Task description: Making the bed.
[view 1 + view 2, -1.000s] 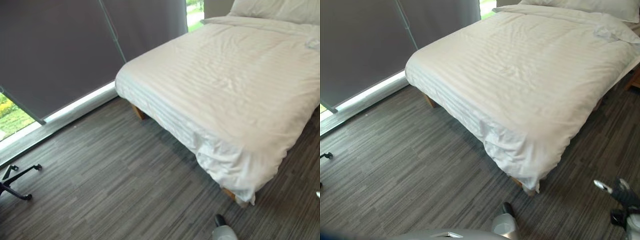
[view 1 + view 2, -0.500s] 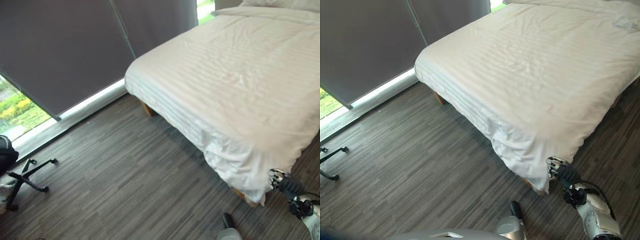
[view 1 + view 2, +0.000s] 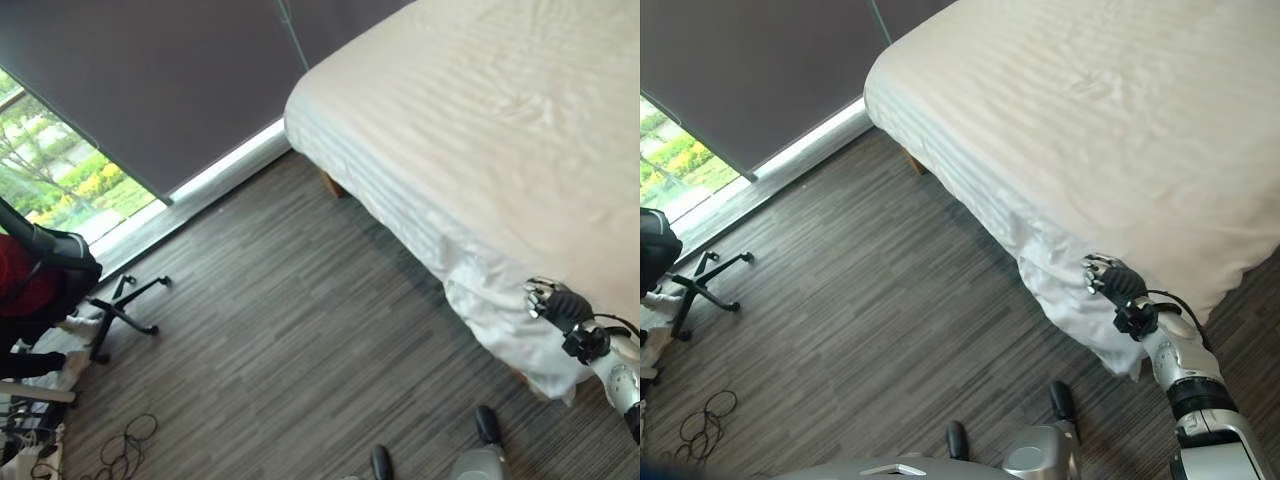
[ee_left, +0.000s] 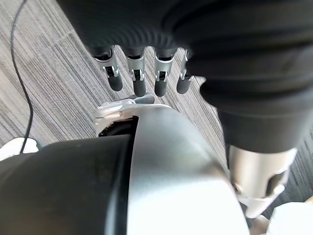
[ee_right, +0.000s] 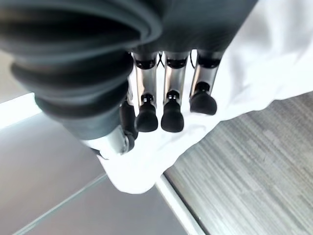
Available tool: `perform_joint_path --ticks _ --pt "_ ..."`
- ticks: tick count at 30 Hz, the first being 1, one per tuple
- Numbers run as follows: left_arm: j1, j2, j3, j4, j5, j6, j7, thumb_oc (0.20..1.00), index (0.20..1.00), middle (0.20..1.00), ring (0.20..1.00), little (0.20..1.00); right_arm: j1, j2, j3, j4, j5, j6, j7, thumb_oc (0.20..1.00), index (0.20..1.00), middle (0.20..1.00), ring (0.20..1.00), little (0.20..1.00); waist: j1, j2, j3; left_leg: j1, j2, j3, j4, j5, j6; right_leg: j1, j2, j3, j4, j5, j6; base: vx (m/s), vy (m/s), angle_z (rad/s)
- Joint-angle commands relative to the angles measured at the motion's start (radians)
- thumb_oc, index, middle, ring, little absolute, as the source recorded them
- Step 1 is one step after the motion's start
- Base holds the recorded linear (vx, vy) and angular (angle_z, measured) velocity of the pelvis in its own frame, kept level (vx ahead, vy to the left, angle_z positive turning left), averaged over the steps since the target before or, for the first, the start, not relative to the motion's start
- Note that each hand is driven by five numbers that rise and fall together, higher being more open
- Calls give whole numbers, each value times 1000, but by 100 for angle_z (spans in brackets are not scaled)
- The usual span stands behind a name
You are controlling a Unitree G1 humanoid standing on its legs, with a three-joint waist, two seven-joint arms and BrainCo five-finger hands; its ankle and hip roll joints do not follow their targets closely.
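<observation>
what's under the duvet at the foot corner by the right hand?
Under the white duvet, a wooden bed leg shows at the window-side corner. By the right hand, hanging cloth covers the frame.

The right arm extends forward with the right hand [image 3: 1112, 281] at the duvet's edge, its fingers [image 5: 172, 117] closed. The left hand [image 4: 146, 73] hangs downward, fingers relaxed and unloaded.

silver-grey arm | dark ribbed wrist cover | right robot hand [image 3: 1110, 282]: silver fingers, dark tips
</observation>
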Motion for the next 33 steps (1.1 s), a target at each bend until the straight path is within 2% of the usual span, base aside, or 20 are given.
perform_joint_path --ticks 1,2,3,7,11,12,13,14,17,18,19,20,21,22,24,29,30,31,33 --pt "-96 65 -35 -14 -82 20 13 1000 1000 1000 1000 1000 -153 -17 3 185 -73 -24 -46 200 200 200 200 200 31 -61 63 20 -19 -7 12 -42 -18 -86 -39 31 35 93 -2 -55 -35 0" --pt "-100 69 -57 -39 -99 37 11 1000 1000 1000 1000 1000 -205 -47 12 326 -153 -17 -59 200 200 200 200 200 39 -37 77 3 -22 -5 12 -35 -21 -104 -41 35 35 94 -2 -17 -2 7" --pt "-100 68 -57 -40 -99 38 11 1000 1000 1000 1000 1000 -209 -48 13 330 -153 -18 -57 200 200 200 200 200 39 -36 77 2 -22 -4 12 -35 -21 -105 -41 36 35 94 -2 -19 -18 10" --pt "-60 91 -104 -117 -83 43 -19 1000 1000 1000 1000 1000 -206 -87 0 477 -306 7 -49 200 200 200 200 200 48 -1 101 -12 -14 3 12 -26 -27 -116 -37 40 32 90 -4 15 -41 -2" --pt "-25 79 -137 -183 -75 44 -1 1000 1000 1000 1000 1000 -126 -81 -89 588 -389 -5 -150 200 200 200 200 200 34 21 118 -17 -9 6 12 -22 -29 -122 -33 43 33 83 -6 32 -20 -4" --pt "-28 79 -141 -207 -74 41 14 1000 1000 1000 1000 1000 -68 -78 -179 647 -362 7 -187 200 200 200 200 200 22 31 125 -18 -8 6 12 -24 -30 -121 -33 43 33 77 -7 40 -15 1" --pt "-31 78 -142 -212 -76 39 20 1000 1000 1000 1000 1000 -52 -78 -203 658 -355 6 -197 200 200 200 200 200 19 33 126 -16 -8 6 12 -25 -30 -121 -33 44 33 76 -7 58 -4 4" --pt "-50 72 -156 -238 -65 42 9 1000 1000 1000 1000 1000 -32 -82 -247 659 -321 -1 -227 200 200 200 200 200 4 32 126 -14 -8 9 12 -28 -31 -120 -31 46 32 75 -6 52 3 1" --pt "-61 73 -131 -216 -108 28 33 1000 1000 1000 1000 1000 23 -81 -309 655 -289 -3 -238 200 200 200 200 200 -5 31 119 -6 -8 10 12 -34 -30 -112 -30 47 30 70 -5 65 11 -3" --pt "-152 87 -65 -58 -52 5 97 1000 1000 1000 1000 1000 82 -59 -363 606 -225 -41 -259 200 200 200 200 200 -39 12 113 8 -3 21 12 -44 -31 -106 -21 55 32 65 -4 76 3 -4" --pt "-192 48 -73 -61 -121 4 101 1000 1000 1000 1000 1000 100 -41 -378 600 -219 -50 -286 200 200 200 200 200 -53 -6 105 12 -2 26 12 -45 -33 -105 -19 61 32 70 -6 83 15 -2" --pt "-185 34 -64 -111 -159 31 60 1000 1000 1000 1000 1000 115 -40 -410 564 -181 -52 -288 200 200 200 200 200 -59 -12 101 16 -2 29 12 -48 -32 -103 -19 61 33 70 -5 42 -3 -8" --pt "-188 48 -18 19 -33 -3 128 1000 1000 1000 1000 1000 157 -30 -450 523 -170 -76 -316 200 200 200 200 200 -68 -25 91 29 3 30 12 -53 -30 -94 -17 61 36 67 -6 45 16 -7" --pt "-146 26 -16 -57 -107 20 133 1000 1000 1000 1000 1000 208 -17 -489 484 -169 -91 -339 200 200 200 200 200 -70 -32 82 35 1 25 12 -58 -27 -86 -17 58 40 66 -7 51 14 -14" --pt "-112 17 -7 -103 -124 -2 138 1000 1000 1000 1000 1000 261 3 -527 318 -203 -150 -396 200 200 200 200 200 -77 -49 67 51 2 20 12 -61 -21 -71 -18 52 50 60 -8 26 38 -6" --pt "-110 20 -9 -104 -124 -2 138 1000 1000 1000 1000 1000 271 11 -533 303 -209 -147 -404 200 200 200 200 200 -76 -50 67 55 2 19 12 -62 -21 -66 -18 50 50 58 -8 10 17 2" --pt "-83 -9 26 -121 -117 -7 118 1000 1000 1000 1000 1000 413 169 -580 -226 -300 -251 -466 1000 1000 1000 1000 1000 -102 -102 30 108 -5 7 12 -72 -4 -27 -28 44 82 52 -6 81 132 5" --pt "-83 -7 32 -114 -87 -22 110 1000 1000 1000 1000 1000 409 221 -555 -314 -255 -282 -420 1000 1000 1000 1000 1000 -99 -130 8 137 -10 0 12 -85 5 -3 -31 39 98 45 -3 37 210 17" --pt "-71 15 84 -217 -85 -69 169 1000 1000 1000 1000 1000 443 339 -454 -542 -214 -299 -352 1000 1000 1000 1000 1000 -80 -176 -21 163 -23 -12 12 -90 18 25 -43 33 109 44 1 -41 123 4"
